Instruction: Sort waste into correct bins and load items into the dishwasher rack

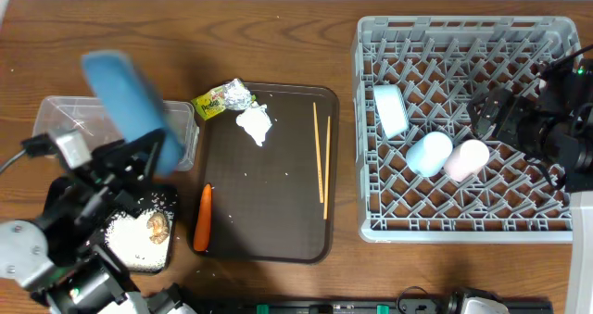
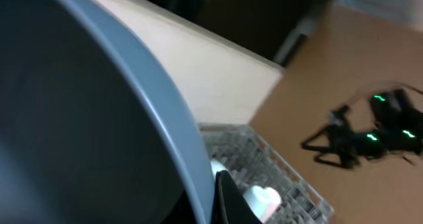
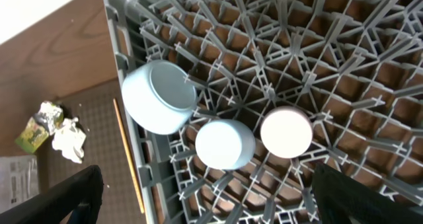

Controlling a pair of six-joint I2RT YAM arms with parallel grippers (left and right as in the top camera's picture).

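While left fingers (image 2: 229, 203) clamp the blue plate (image 1: 130, 101) tilted steeply on edge, right fingers (image 3: 71, 199) gape above the rack (image 1: 463, 231).

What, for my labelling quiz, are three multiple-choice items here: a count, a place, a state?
1. How many vessels sit in the dishwasher rack? A one B three C five
2. Where do the chopsticks lie? A in the rack B on the brown serving tray C on the blue plate
3. Left pincer: A grips the blue plate B open C grips chopsticks
Key: B, white bowl, light-blue cup, pink cup; B, along the tray's right side; A, plate held tilted.
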